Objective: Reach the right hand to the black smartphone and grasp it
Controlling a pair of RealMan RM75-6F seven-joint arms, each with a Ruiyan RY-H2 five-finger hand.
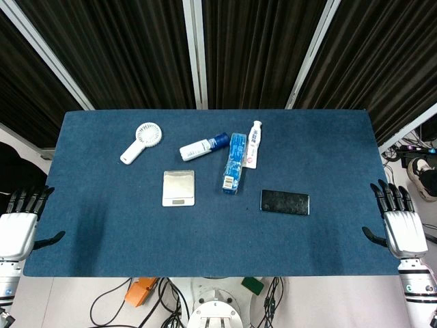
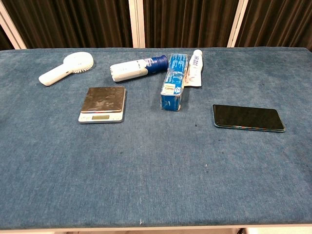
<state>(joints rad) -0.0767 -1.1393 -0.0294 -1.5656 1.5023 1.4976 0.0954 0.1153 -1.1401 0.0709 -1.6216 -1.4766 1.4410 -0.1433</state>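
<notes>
The black smartphone lies flat, screen up, on the blue table, right of centre; the chest view shows the smartphone at the right. My right hand hangs off the table's right edge, fingers spread and holding nothing, well right of the phone. My left hand sits off the left edge, also with fingers apart and holding nothing. Neither hand appears in the chest view.
A white handheld fan, a white-and-blue bottle, a blue box and a white tube lie toward the back. A small silver scale sits left of the phone. Cables and an orange object lie below the front edge.
</notes>
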